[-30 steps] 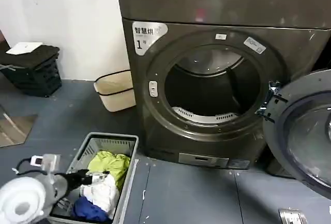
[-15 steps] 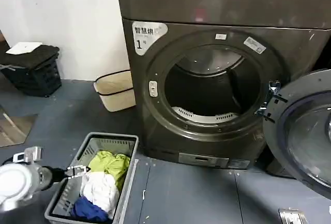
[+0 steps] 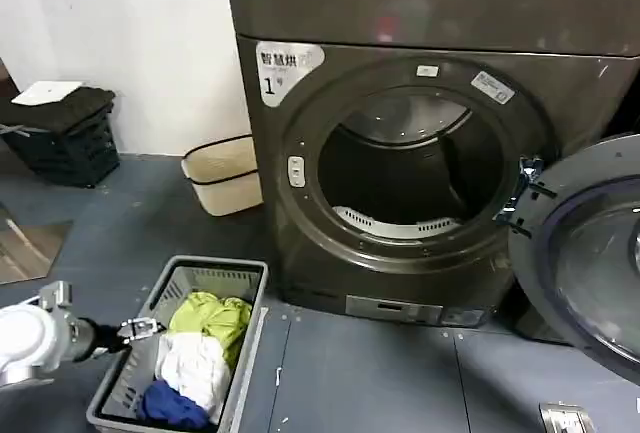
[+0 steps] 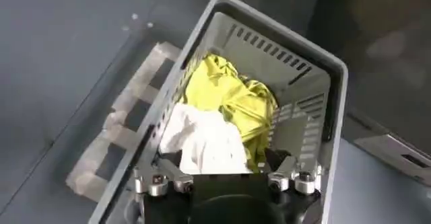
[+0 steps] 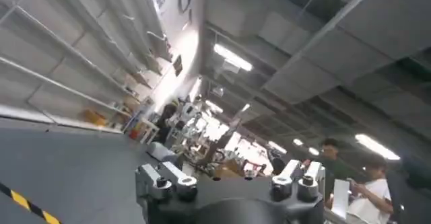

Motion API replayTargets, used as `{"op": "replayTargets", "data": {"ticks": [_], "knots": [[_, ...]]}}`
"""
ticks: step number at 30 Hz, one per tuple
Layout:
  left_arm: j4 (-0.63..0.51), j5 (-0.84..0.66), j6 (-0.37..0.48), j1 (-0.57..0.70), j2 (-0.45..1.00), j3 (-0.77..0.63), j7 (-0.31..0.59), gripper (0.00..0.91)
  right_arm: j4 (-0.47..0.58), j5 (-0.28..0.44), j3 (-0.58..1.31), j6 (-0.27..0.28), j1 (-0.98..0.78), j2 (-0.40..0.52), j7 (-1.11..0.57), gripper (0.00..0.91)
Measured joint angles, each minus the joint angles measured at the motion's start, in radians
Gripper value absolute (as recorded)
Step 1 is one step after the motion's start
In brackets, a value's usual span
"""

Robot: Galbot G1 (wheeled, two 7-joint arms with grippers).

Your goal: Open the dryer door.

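The dryer door (image 3: 590, 263) stands swung wide on its hinge at the right of the dryer (image 3: 420, 153), its dark grey inner side and tinted glass centre turned toward the camera, so the round front opening is fully exposed and the pale drum shows inside. Judged from this, the opening is already done. The door looks like a heavy, rigid disc of metal and glass that would swing stiffly about the hinge rather than flex; its glass is the fragile part and a smooth rim would be slippery, so the sensible place to take hold is the rim edge on the side far from the hinge, where leverage is greatest, not the pane.

The left gripper (image 3: 140, 330) is low at the near left, well apart from the door, reaching out from its white wrist housing to hover at the left rim of a grey laundry basket (image 3: 250, 338) on the floor. In the left wrist view its jaws look down onto the yellow-green garment (image 4: 232, 101) and white cloth (image 4: 205, 141) in the basket and appear spread, pinching nothing.

The right gripper (image 5: 232, 181) points roughly level out across a room with strip lights, idle; its jaws also stand apart and hold nothing.
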State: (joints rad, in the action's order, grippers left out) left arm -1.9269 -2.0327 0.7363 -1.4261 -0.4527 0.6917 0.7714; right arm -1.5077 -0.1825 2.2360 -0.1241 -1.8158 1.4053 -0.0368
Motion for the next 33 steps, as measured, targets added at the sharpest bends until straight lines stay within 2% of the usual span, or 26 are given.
{"op": "replayTargets", "data": {"ticks": [26, 33], "knots": [[-0.083, 0.014, 0.000, -0.071, 0.004, -0.010, 0.015, 0.907, 0.003, 0.011, 0.003, -0.025, -0.008, 0.004, 0.011, 0.907], [-0.115, 0.034, 0.000, -0.054, 0.029, -0.040, 0.016, 0.907, 0.004, 0.028, 0.003, -0.033, -0.001, 0.004, 0.019, 0.907]]}}
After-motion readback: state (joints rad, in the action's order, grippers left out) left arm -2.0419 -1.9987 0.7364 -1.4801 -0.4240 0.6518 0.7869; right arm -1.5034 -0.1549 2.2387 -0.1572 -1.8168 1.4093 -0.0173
